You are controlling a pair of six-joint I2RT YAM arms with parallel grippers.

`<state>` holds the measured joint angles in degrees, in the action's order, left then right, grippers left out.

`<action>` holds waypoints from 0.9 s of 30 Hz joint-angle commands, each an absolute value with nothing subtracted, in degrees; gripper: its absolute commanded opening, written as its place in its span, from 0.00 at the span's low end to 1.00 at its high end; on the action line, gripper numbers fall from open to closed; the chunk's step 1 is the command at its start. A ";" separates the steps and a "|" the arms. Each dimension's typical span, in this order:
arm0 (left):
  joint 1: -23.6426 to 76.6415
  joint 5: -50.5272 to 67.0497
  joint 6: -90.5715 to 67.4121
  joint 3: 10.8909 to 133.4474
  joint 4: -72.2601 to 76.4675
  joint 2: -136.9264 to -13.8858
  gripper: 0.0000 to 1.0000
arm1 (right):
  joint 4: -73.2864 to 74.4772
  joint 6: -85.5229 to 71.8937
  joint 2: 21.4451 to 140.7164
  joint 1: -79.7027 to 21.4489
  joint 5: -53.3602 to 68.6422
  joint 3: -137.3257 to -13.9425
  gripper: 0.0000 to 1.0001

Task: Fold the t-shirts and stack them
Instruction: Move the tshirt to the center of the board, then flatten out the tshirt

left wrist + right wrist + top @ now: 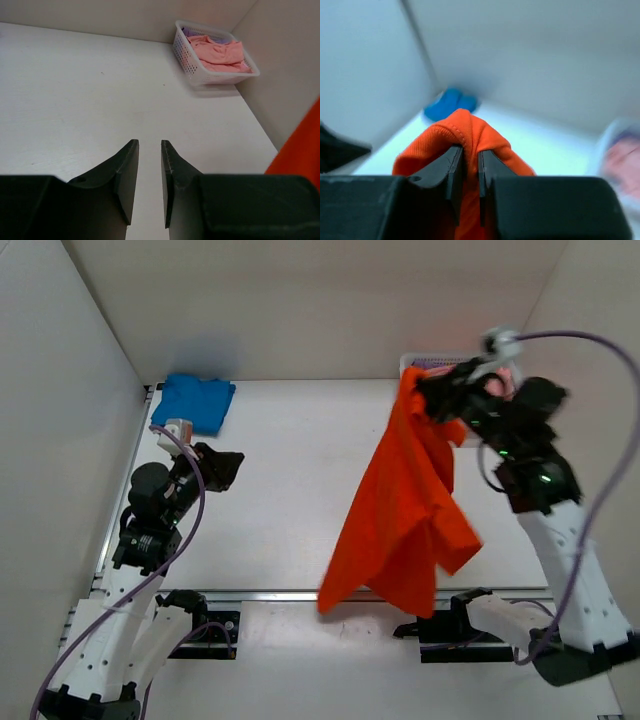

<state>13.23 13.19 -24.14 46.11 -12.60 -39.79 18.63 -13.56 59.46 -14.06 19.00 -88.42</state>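
At upper right of the top view, the right claw (432, 392) pinches the orange shirt (400, 520) aloft, likely to let it hang straight; the left claw (222, 468), narrowly parted, hovers empty.

You have a white table (290, 460) with walls on its left, far and right sides. The white lattice basket (192, 65) stands in the far right corner, close to both walls. Straight across from the basket along the far wall, the blue t-shirt (195, 402) lies in a compact bundle in the far left corner. Well nearer to you than the basket, a metal rail (300, 593) crosses the table from side to side.
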 commanded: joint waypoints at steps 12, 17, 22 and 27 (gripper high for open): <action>14.50 17.48 -27.59 38.32 -14.51 -39.55 0.42 | 31.65 -9.75 98.27 -37.36 -8.97 -95.64 0.64; 20.90 17.49 -28.74 37.26 -10.82 -46.66 0.48 | 22.95 -15.98 85.62 -25.69 -0.89 -77.29 0.61; 25.22 18.45 -31.72 35.69 -4.58 -53.52 0.48 | 15.57 -15.74 80.59 -19.52 11.76 -63.22 0.47; 23.38 18.64 -32.53 33.49 -4.12 -53.80 0.48 | 10.29 -15.03 83.92 -20.39 17.84 -58.54 0.51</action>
